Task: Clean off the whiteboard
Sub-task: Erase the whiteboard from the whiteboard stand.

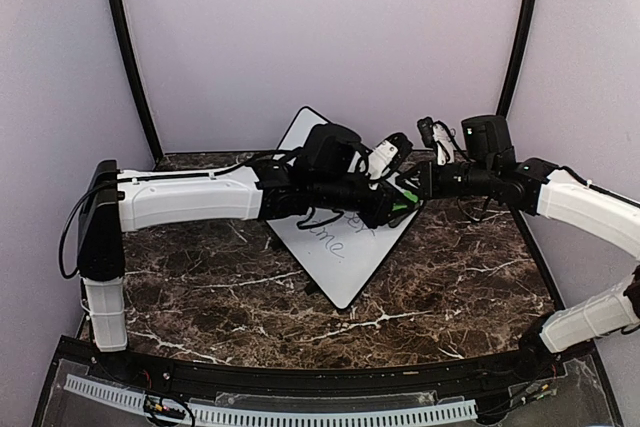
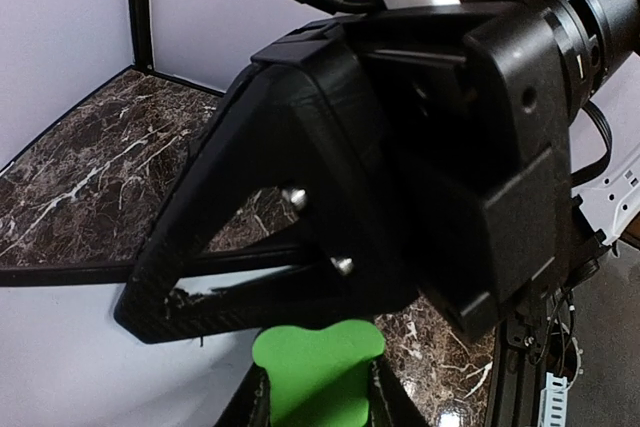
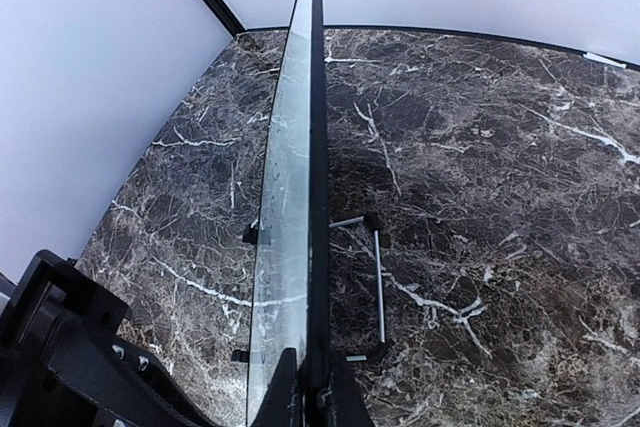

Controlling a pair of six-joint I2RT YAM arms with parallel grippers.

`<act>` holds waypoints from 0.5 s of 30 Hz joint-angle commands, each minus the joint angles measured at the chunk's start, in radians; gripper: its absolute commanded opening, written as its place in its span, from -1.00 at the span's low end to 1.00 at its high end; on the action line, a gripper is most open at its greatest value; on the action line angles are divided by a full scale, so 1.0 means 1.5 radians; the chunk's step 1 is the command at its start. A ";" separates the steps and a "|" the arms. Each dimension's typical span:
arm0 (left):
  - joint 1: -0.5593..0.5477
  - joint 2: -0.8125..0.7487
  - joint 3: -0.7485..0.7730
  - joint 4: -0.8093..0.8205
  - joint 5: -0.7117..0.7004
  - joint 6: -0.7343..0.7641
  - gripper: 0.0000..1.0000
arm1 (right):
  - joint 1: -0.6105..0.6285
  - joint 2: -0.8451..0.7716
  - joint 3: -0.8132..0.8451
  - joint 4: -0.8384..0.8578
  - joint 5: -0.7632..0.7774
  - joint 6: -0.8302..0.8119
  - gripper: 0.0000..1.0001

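Surface: dark stone with white veins [image 1: 200, 287], with plain pale walls [image 1: 320, 27] all around it.
Left claw: the left claw [image 2: 318, 399] is squeezed narrow on a green eraser [image 2: 315, 362]. The block sticks out past the fingers, so its end is free to rub.
Right claw: the right claw [image 3: 305, 397] is pinched tight on the thin black edge of the whiteboard [image 3: 316, 147].
Why it pinches: I think it holds the board steady, so the board will not slide or tip when the eraser pushes on it.
Where the board is: in the middle of the surface, between the two arms, turned like a diamond. Its far corner sits up in front of the back wall, so it looks tilted and not lying flat.
Words: dark marker words [image 1: 335, 242] show on the white face. The left arm hides some of them.
How close: from above, the green block is near the board's right corner, just beside the right claw. I cannot tell if it touches the board.
Job so far: the words are there to read, so the wiping is not finished.
Next move: it calls for rubbing the block over the words with a soft, even push.
Watch out: the two claws are very near each other and could bump.
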 commanded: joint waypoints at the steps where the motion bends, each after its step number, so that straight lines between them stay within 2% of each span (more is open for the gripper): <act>1: 0.025 0.061 -0.009 -0.016 -0.057 -0.011 -0.88 | 0.067 0.008 -0.003 -0.033 -0.127 -0.065 -1.00; 4: 0.025 0.058 -0.035 -0.026 -0.056 -0.019 -0.90 | 0.067 0.008 -0.002 -0.036 -0.126 -0.066 -1.00; 11: 0.031 -0.012 -0.199 -0.002 -0.076 -0.032 -0.92 | 0.067 0.006 -0.003 -0.039 -0.122 -0.071 -1.00; 15: 0.041 -0.026 -0.246 0.010 -0.073 -0.038 -0.92 | 0.067 0.015 -0.004 -0.030 -0.128 -0.069 -1.00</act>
